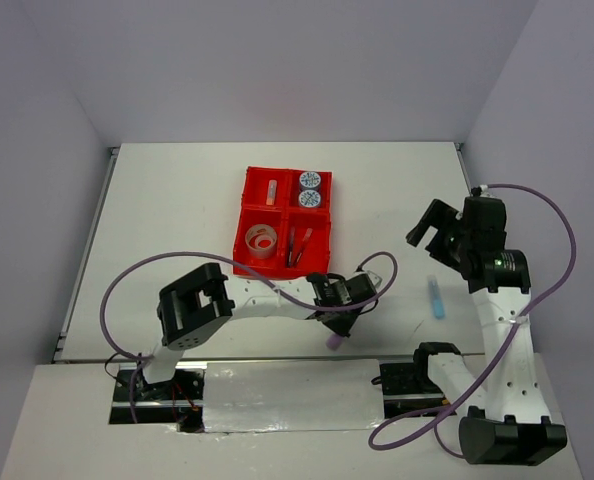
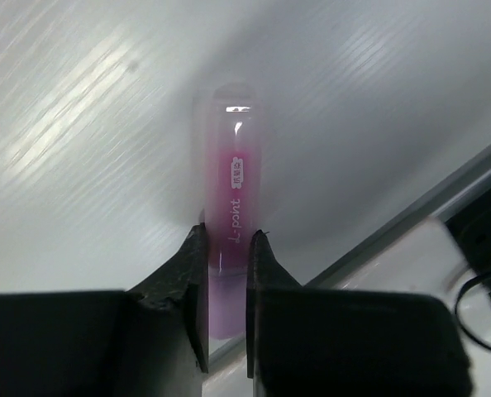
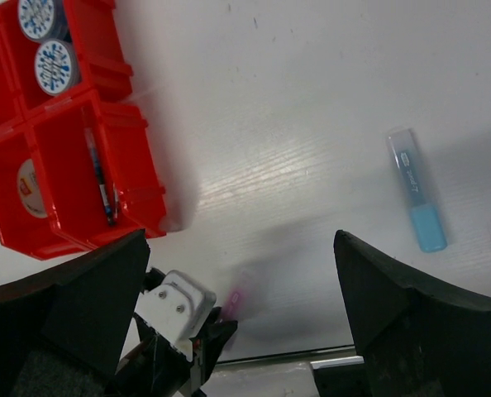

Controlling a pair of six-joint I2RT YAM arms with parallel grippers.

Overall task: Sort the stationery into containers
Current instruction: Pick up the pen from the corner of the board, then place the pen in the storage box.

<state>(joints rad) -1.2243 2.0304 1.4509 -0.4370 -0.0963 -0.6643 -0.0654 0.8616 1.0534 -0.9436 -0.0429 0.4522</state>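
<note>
My left gripper (image 1: 334,335) is shut on a purple highlighter (image 2: 233,190), its jaws pressing both sides of the lower barrel, near the table's front edge. The purple highlighter also shows in the top view (image 1: 333,342) and, blurred, in the right wrist view (image 3: 239,296). A light-blue highlighter (image 1: 436,297) lies on the table at the right, also seen in the right wrist view (image 3: 417,190). My right gripper (image 3: 241,236) is open and empty, raised above the table beyond it. The red tray (image 1: 289,206) holds two blue-white rolls (image 1: 310,190), tape rings (image 1: 261,239) and pens (image 1: 299,245).
The tray's far left compartment holds a small tan item (image 1: 272,191). A metal strip (image 1: 277,395) runs along the near edge between the arm bases. Purple cables loop from both arms over the table. Grey walls close in the left, right and back.
</note>
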